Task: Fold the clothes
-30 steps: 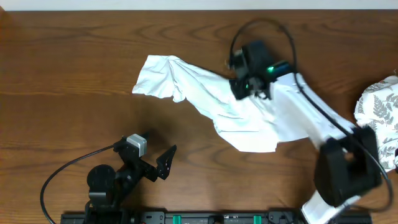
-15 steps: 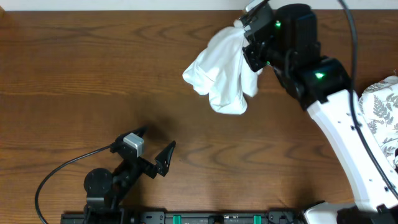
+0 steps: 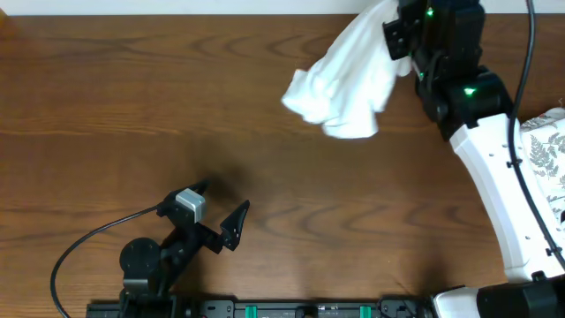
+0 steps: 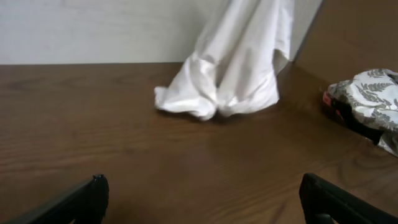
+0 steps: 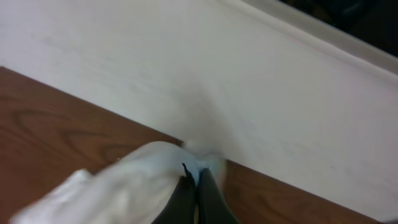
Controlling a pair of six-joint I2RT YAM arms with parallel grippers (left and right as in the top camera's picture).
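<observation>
T-shirt (image 3: 349, 84) white; cloth (image 3: 540, 150) white, grey leaves; table (image 3: 132, 88) brown.

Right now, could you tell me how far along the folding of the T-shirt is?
Done: no fold visible. In hand: the right gripper is shut on the T-shirt, which hangs bunched with its lower end on the table. The left gripper sits open. Left: spreading it flat and every fold.

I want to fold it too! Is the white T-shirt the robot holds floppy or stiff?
Probably very floppy: the T-shirt droops in soft folds from the right gripper. Likely light, since one pinch holds it up. Its bottom bunches on the table, so pushing would probably crumple it.
</observation>
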